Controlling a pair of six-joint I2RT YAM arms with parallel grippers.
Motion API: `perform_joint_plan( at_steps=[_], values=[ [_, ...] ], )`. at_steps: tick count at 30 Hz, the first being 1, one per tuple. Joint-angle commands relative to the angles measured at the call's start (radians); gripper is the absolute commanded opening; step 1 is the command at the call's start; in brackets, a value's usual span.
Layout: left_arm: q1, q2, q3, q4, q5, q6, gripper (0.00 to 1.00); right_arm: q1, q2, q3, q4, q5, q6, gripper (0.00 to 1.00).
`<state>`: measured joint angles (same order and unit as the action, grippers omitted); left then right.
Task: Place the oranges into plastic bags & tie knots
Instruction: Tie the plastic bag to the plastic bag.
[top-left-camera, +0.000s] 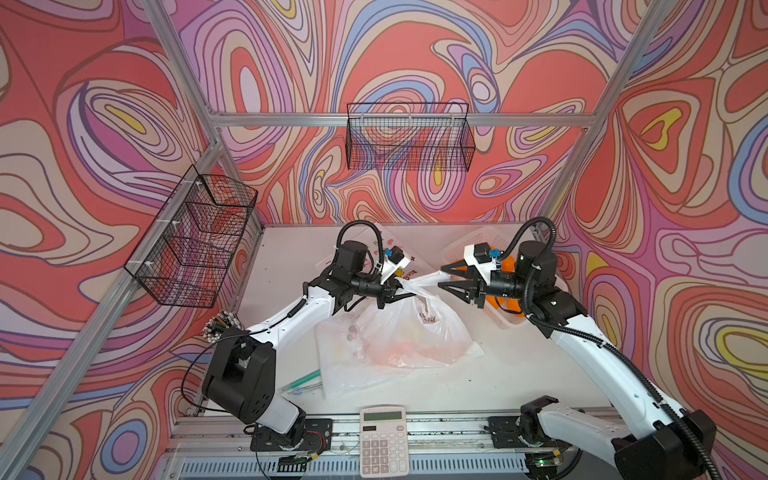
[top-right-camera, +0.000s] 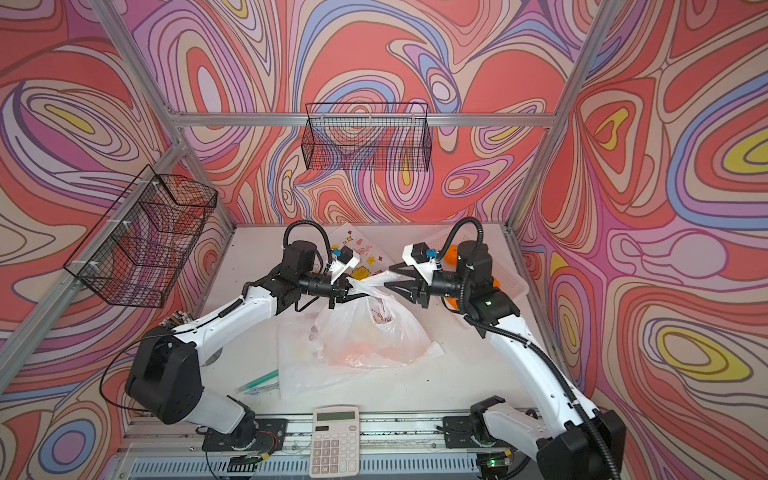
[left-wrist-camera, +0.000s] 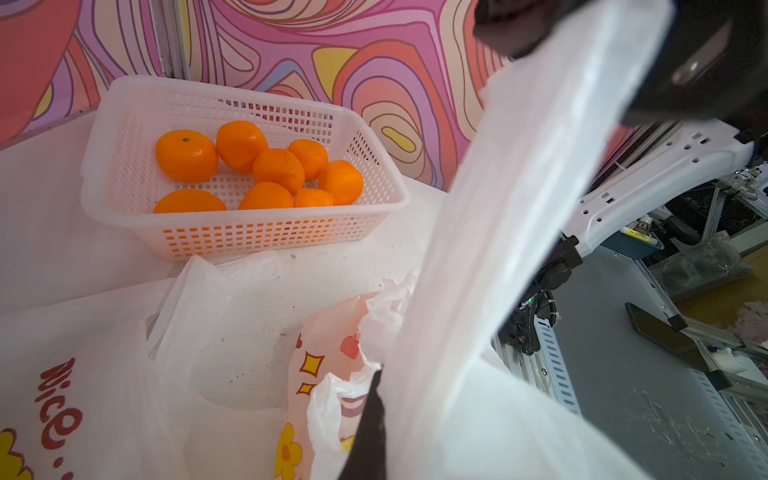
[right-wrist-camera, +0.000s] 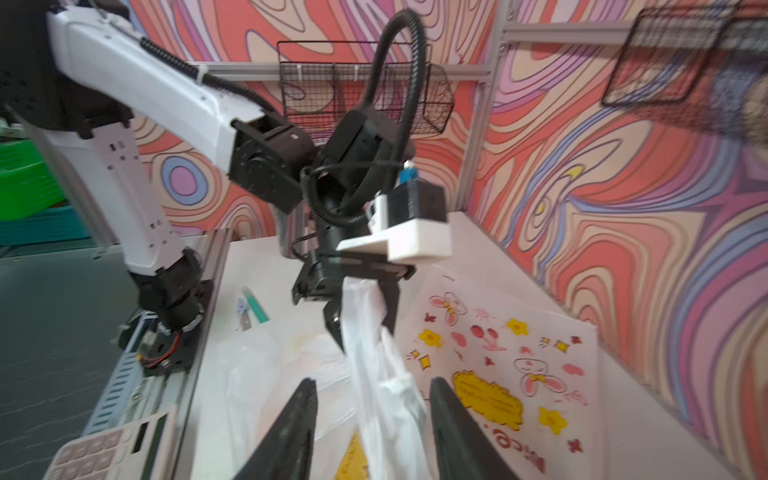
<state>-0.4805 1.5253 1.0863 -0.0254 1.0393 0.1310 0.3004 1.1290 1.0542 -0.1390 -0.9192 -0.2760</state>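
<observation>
The flat white tabletop (top-left-camera: 519, 365) carries three thin translucent white plastic carrier bags. The filled bag (top-left-camera: 411, 328) bulges near the middle, resting on a flat empty bag (top-left-camera: 340, 370). A third printed bag (right-wrist-camera: 519, 361), with rabbits, flowers and a yellow label, lies flat behind them. A white perforated plastic basket (left-wrist-camera: 249, 237) stands at the table's right rear, beside the right arm. The black left gripper (right-wrist-camera: 363, 320) is clamped on the filled bag's white handle strip (top-left-camera: 419, 279), which stretches up and across toward the black right gripper (top-left-camera: 442, 277). That gripper's jaws stand apart with the strip's end between them; whether they touch it I cannot tell. Eight small glossy round oranges (left-wrist-camera: 278, 170) lie in the basket. Faint orange shapes (top-left-camera: 399, 349) show through the filled bag.
</observation>
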Motion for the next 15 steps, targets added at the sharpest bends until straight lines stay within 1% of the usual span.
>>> perform_joint_plan(
  at_steps=[1,3,5,8,9,11,15],
  values=[
    [0.003,-0.028,-0.007,0.007,-0.003,0.035,0.00,-0.033,0.079,0.066,0.037,0.141,0.080,0.51],
    [0.003,-0.028,-0.007,0.006,-0.005,0.040,0.00,-0.038,0.132,0.114,0.035,0.151,0.104,0.54],
    [0.003,-0.031,-0.006,-0.001,-0.005,0.046,0.00,-0.038,0.187,0.152,0.022,0.118,0.095,0.58],
    [0.003,-0.034,-0.004,-0.005,-0.005,0.054,0.00,-0.036,0.235,0.167,-0.002,0.064,0.064,0.64],
    [0.003,-0.035,-0.003,-0.006,-0.005,0.058,0.00,-0.034,0.245,0.165,-0.013,0.052,0.053,0.65],
    [0.003,-0.037,-0.003,-0.011,-0.005,0.063,0.00,-0.031,0.253,0.165,-0.053,-0.017,0.003,0.67],
    [0.003,-0.035,0.003,-0.020,-0.011,0.071,0.00,-0.002,0.213,0.106,-0.091,-0.121,-0.086,0.76]
  ],
)
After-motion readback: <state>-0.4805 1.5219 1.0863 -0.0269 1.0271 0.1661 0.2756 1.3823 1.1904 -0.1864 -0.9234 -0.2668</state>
